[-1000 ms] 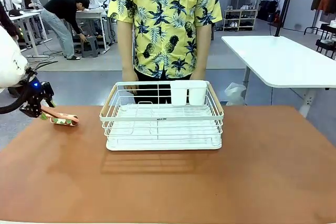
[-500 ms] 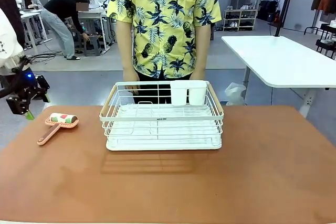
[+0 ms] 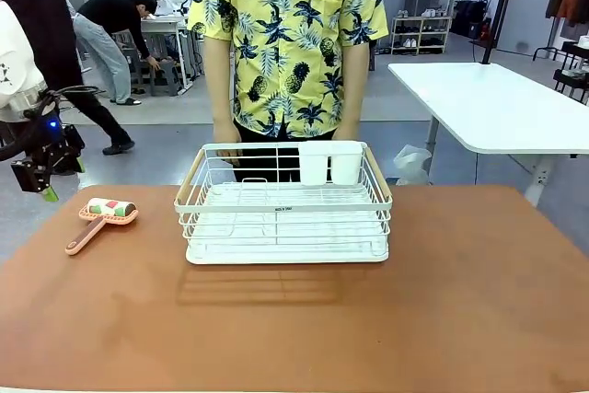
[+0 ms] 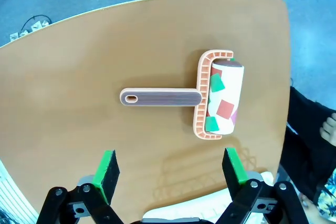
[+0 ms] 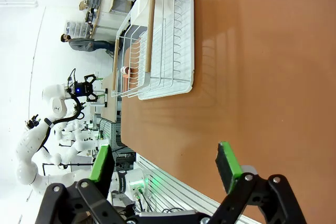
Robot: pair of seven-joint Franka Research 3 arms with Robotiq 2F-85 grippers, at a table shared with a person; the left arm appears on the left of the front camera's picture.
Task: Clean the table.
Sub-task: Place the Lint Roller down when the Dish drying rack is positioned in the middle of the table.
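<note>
- On the reddish-brown table [image 3: 460,301], center-far: white wire rack [image 3: 283,204] w/ wood-tone side rails, sitting on a white drip tray. I see bare wires inside; nothing resting on them.
- At rack's far right corner: white two-cell utensil cup [image 3: 330,162] hooked inside the rim. Can't tell what's in the cells from the front view.
- Left of rack, near table's left edge: pink-handled lint roller [image 3: 99,219] lying flat, handle pointing toward my side; roll has red/green patches. Apart from the rack.
- From the left wrist cam I see the roller below the left gripper [image 4: 170,174], not touching it; green pads [image 4: 106,167] spread wide, nothing between them.
- Front view has the left gripper [image 3: 35,167] hovering off the table's left side, above the roller & clear of it.
- Right gripper [image 5: 164,165]: jaws wide apart, empty, over bare tabletop w/ the rack well ahead.
- Person in yellow pineapple shirt [image 3: 290,39] stands at far edge, hands [image 3: 226,134] just behind the rack's back rim.
- White-topped table [image 3: 497,103] off to the far right.
</note>
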